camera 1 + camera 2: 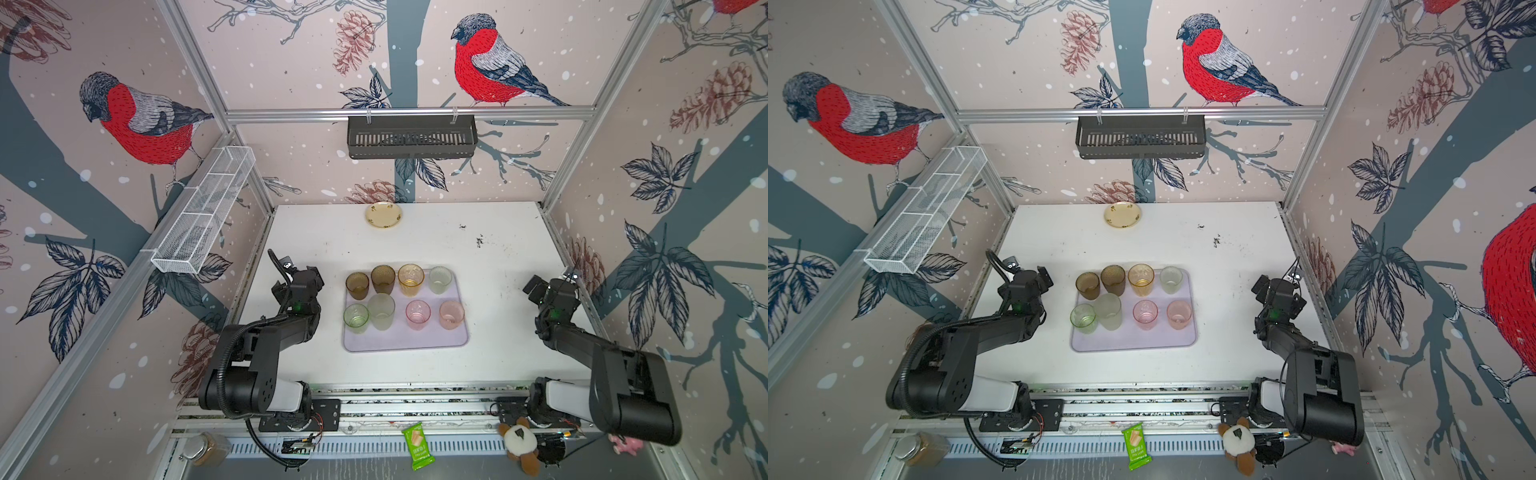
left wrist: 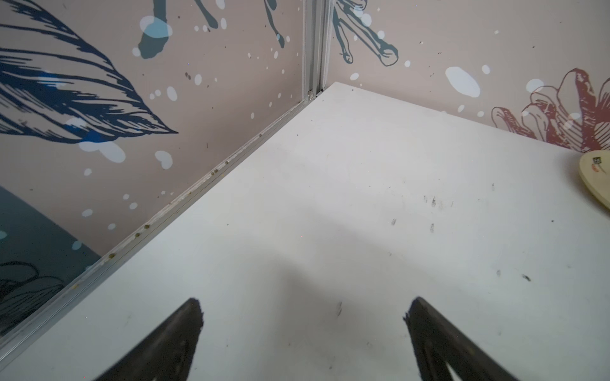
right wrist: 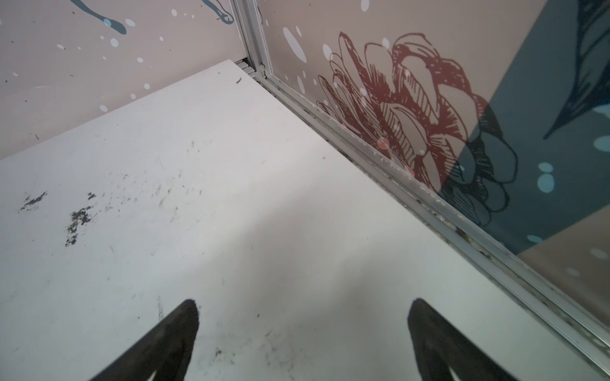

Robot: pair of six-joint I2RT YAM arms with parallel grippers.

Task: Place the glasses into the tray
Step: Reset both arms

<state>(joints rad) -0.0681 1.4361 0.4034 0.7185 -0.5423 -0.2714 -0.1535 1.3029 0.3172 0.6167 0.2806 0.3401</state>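
Nearest the front rail, the tray (image 1: 405,343) is lying mid-table on the white table (image 1: 507,340), its near strip sitting bare. The glasses (image 1: 417,314), all 8, are standing upright in it in 2 rows of 4, the far row crowding the far rim. The left gripper (image 2: 305,306) is hovering near the tray's left edge, jaws spread wide, holding nothing. The right gripper (image 3: 303,305) is hanging by the right wall, well apart from the tray, equally wide and empty. Beyond, open tabletop is running to the yellow plate (image 1: 383,215) near the back wall.
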